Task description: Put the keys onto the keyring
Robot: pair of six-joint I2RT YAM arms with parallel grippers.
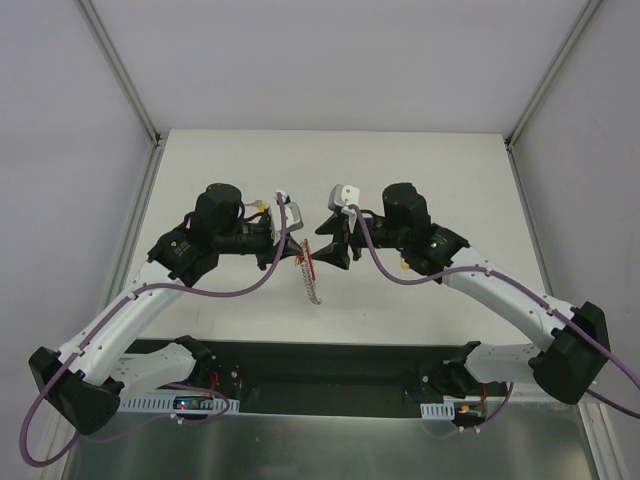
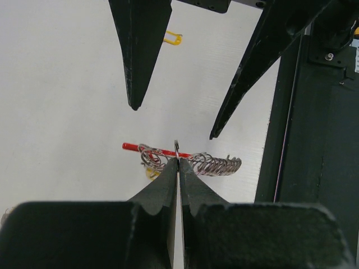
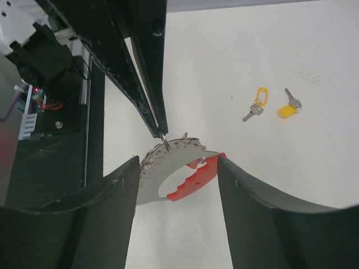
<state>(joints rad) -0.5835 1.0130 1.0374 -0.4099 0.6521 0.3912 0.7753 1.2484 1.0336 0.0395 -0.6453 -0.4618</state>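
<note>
your left claw (image 2: pixel 178 162) pinches the light, floppy-looking keyring (image 3: pixel 188 179); the right claw (image 3: pixel 176 168) stands open. take the tiny keys (image 3: pixel 252 111), 10 o'clock off the keyring, by their yellow heads.

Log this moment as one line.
left hand: shut on keyring | right hand: open around keyring | keys: loose on table

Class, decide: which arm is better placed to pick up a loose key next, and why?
Probably the right. The right gripper is open and holds nothing, while the left gripper is shut on the keyring. Two loose keys lie on the table in the right wrist view.
</note>
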